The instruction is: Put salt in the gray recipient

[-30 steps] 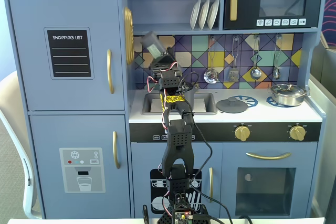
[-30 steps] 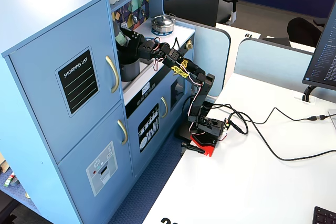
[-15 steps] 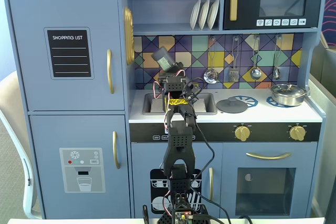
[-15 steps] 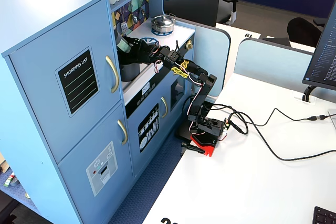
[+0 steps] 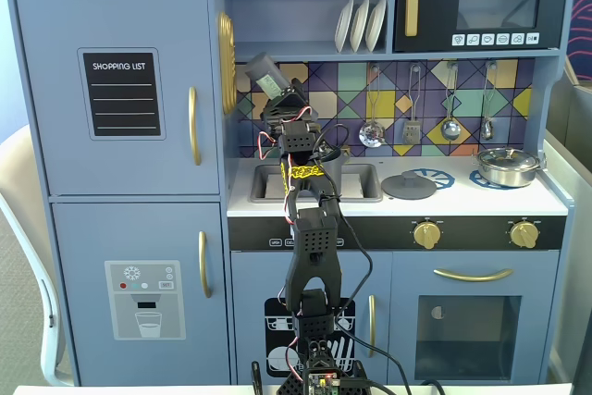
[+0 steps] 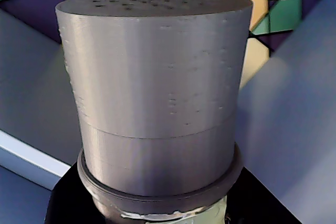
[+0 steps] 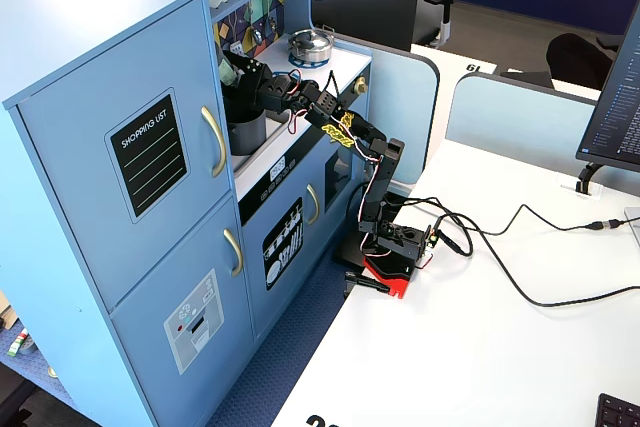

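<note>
The salt (image 5: 263, 75) is a dark gray shaker with a pale green label. It is tilted, with its cap pointing up and to the left, in front of the tiled back wall. My gripper (image 5: 282, 102) is shut on its lower body. In the wrist view the cap of the salt (image 6: 157, 87) fills the frame, and the black jaws of the gripper (image 6: 157, 219) hug its base. The gray recipient (image 7: 246, 133), a matte dark pot, stands in the sink area below the salt (image 7: 229, 69). In a fixed view the recipient (image 5: 332, 164) is mostly hidden behind the arm.
A flat gray lid (image 5: 409, 186) and a shiny silver pan (image 5: 507, 166) sit on the counter to the right. Utensils (image 5: 450, 127) hang on the back wall, and plates (image 5: 361, 23) stand on the shelf above. The fridge side with a gold disc (image 5: 226, 62) is close on the left.
Half a second ago the gripper held the salt lower and further right. It has swung back up and left, about where it was one second ago, and is still shut on the salt.
</note>
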Robot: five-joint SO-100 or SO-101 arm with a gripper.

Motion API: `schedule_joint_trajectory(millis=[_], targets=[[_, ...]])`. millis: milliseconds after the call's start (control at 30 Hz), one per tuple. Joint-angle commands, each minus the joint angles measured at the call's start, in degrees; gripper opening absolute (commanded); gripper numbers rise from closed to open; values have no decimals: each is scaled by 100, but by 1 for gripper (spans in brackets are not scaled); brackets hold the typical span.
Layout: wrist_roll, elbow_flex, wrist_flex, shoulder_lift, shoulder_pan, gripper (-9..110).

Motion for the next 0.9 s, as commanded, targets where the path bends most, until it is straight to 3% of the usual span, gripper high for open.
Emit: schedule_joint_trajectory(millis=[0, 300, 567, 733, 867], targets=[[-44, 299, -158, 325, 193, 0], [105, 1292, -141, 712, 519, 0], [-141, 202, -149, 316, 132, 0], [-712, -360, -132, 149, -26, 0], [-1951, -396, -123, 202, -18, 0]])
